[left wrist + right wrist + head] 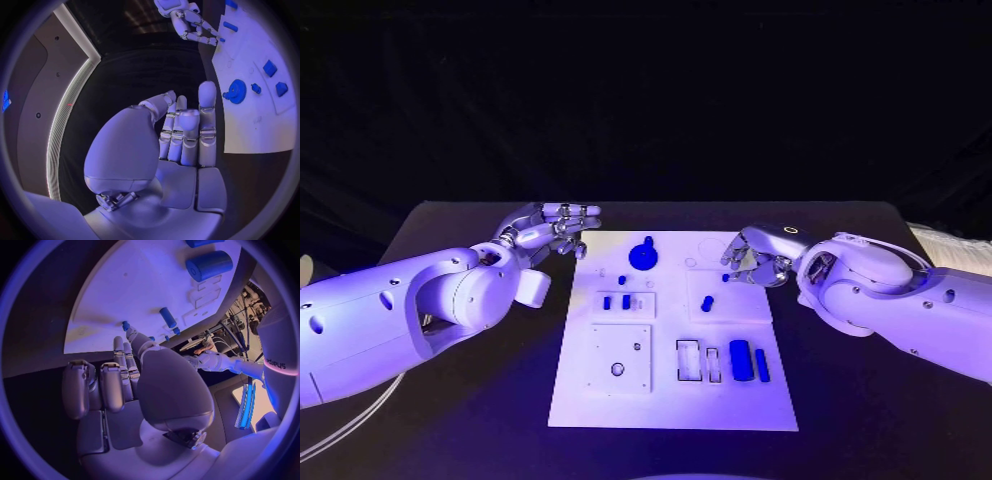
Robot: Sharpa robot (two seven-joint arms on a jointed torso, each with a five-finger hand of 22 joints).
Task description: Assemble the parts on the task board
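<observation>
The black table [473, 420] ran out dark under a black backdrop, and the white task board [668, 400] lay square in the middle of it in the head view. On the board, the blue gear [643, 256] sat toward 12 o'clock, with a small blue peg [622, 279] just below it toward 7 o'clock from the gear. 2 short blue parts [616, 301] stood side by side left of centre, and a lone blue piece [708, 302] lay right of centre, at about 3 o'clock from them. Down toward 5 o'clock, a thick blue cylinder [740, 359] and a slimmer blue bar [762, 364] lay parallel, just beside a row of rectangular slots [689, 360]. At 7 o'clock a square plate area [619, 357] showed a small hole. The left hand [557, 228] hovered off the board's far left corner, at about 10 o'clock, fingers apart and holding nothing; the left wrist view showed its fingers [187, 132] upright over bare table, the gear [236, 91] well apart from them. The right hand [759, 256] hung at the board's right edge, at about 2 o'clock, fingers loosely bent with nothing in them; in the right wrist view its fingers [112, 385] were curled over the board [144, 295] close to a small blue peg, with the cylinder [209, 265] far off.
</observation>
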